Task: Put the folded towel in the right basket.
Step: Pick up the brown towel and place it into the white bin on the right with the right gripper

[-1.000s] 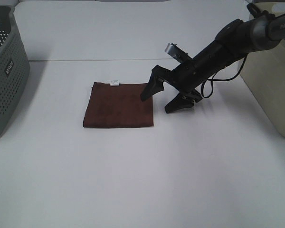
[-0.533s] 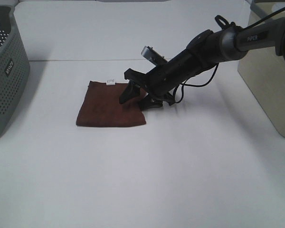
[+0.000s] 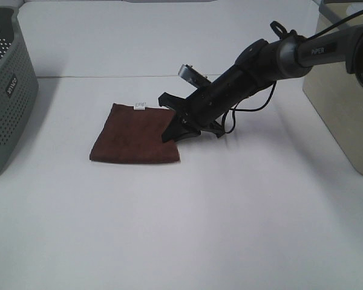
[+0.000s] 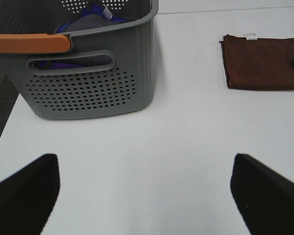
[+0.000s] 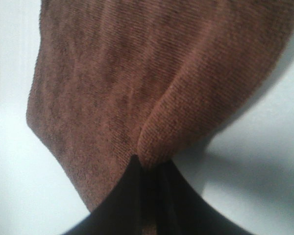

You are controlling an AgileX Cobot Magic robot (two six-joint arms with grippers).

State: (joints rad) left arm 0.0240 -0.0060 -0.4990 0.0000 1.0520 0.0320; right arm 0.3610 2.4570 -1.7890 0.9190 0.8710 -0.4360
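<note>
The folded brown towel (image 3: 133, 134) lies flat on the white table, left of centre. My right gripper (image 3: 175, 130) reaches across to its right edge and is shut on it. In the right wrist view the fingertips (image 5: 149, 171) pinch a raised fold of the towel (image 5: 152, 73). The right basket (image 3: 345, 103) is a beige bin at the right edge, apart from the towel. My left gripper (image 4: 147, 196) is open and empty near the table's left front; its view shows the towel (image 4: 262, 63) farther off.
A grey perforated basket (image 3: 6, 90) stands at the left edge. In the left wrist view this basket (image 4: 88, 83) has an orange handle and holds blue and grey cloth. A cable hangs from the right arm.
My right gripper has moved left, pushing the towel a little to the left, and has closed on the towel's right edge. The left arm has not visibly moved.
</note>
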